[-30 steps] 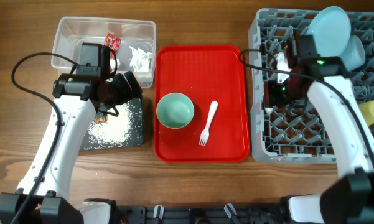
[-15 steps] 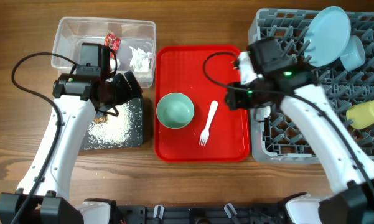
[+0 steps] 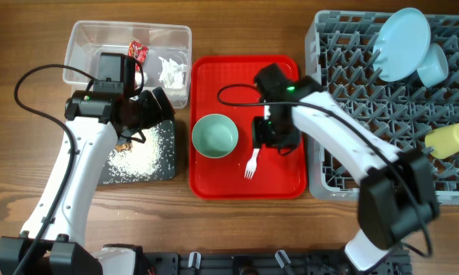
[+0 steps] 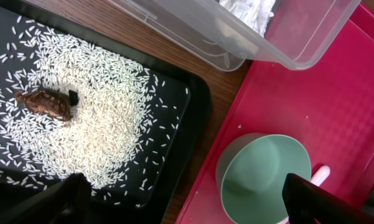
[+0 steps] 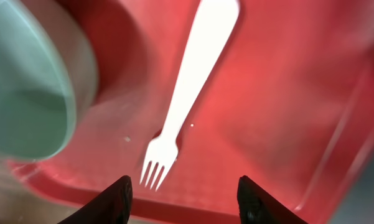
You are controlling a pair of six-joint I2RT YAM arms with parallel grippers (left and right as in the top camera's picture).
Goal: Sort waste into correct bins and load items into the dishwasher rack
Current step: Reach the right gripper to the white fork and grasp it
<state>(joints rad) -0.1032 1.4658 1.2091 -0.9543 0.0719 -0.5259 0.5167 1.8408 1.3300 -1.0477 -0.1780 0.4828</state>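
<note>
A white fork (image 3: 253,156) lies on the red tray (image 3: 282,76) beside the pale green bowl (image 3: 214,135). My right gripper (image 3: 273,140) hovers over the tray just right of the fork. In the right wrist view its fingers stand open (image 5: 190,202) with nothing between them, and the fork (image 5: 193,81) lies ahead, tines toward them. My left gripper (image 3: 141,111) hangs wide open (image 4: 196,208) over the black tray (image 3: 168,169) of rice crumbs (image 4: 93,118) and a brown lump (image 4: 45,102). The clear tub (image 3: 88,38) holds a red wrapper (image 3: 138,52) and tissue (image 3: 171,69).
The grey dishwasher rack (image 3: 366,114) at the right holds a light blue plate (image 3: 401,32), a light blue bowl (image 3: 433,65) and a yellow cup (image 3: 448,140). The right arm stretches from the bottom right corner across the rack's left edge. Bare wood lies along the table's front.
My right arm has swung left from the dishwasher rack to above the red tray by the fork. The left arm has not moved.
</note>
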